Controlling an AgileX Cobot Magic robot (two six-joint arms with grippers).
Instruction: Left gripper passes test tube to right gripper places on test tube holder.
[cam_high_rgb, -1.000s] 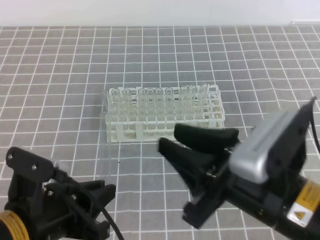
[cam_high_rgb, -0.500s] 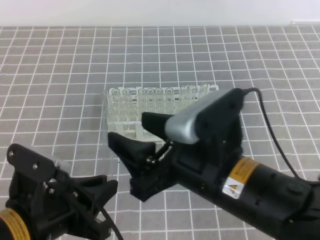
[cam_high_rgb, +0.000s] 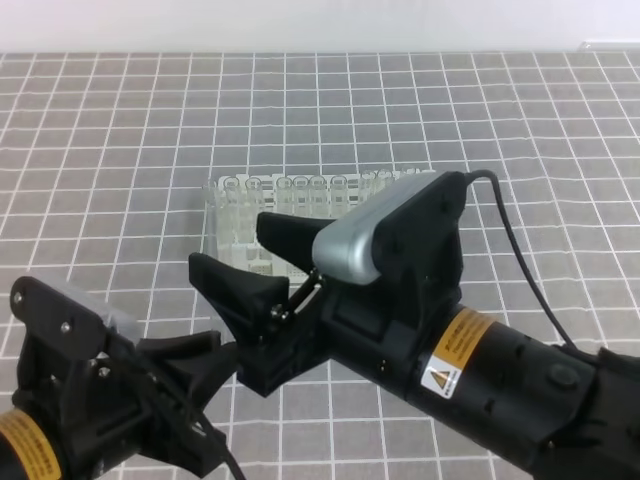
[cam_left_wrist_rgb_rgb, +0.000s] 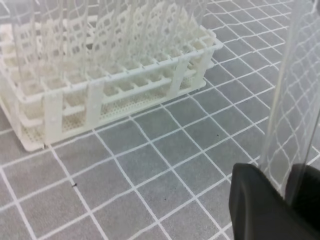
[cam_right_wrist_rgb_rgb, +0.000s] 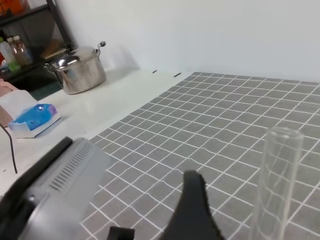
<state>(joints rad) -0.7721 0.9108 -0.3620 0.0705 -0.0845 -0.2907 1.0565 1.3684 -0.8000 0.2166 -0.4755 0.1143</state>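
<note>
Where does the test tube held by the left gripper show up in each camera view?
Exterior high: upper part faintly visible at the rack's left end; lower part hidden behind the right gripper.
Left wrist: test tube upright at right edge, in the left gripper.
Right wrist: tube's open top at lower right.
Shared landmark: grey grid mat.

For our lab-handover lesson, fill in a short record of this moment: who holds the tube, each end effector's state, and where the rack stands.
tube: slim clear glass test tube, upright
held by: left black two-fingered end effector, shut on its lower part
right black end effector: open, beside the tube, not gripping
rack: white plastic lattice test tube holder, behind both arms on the grey tiled mat
handover: not yet done
</note>
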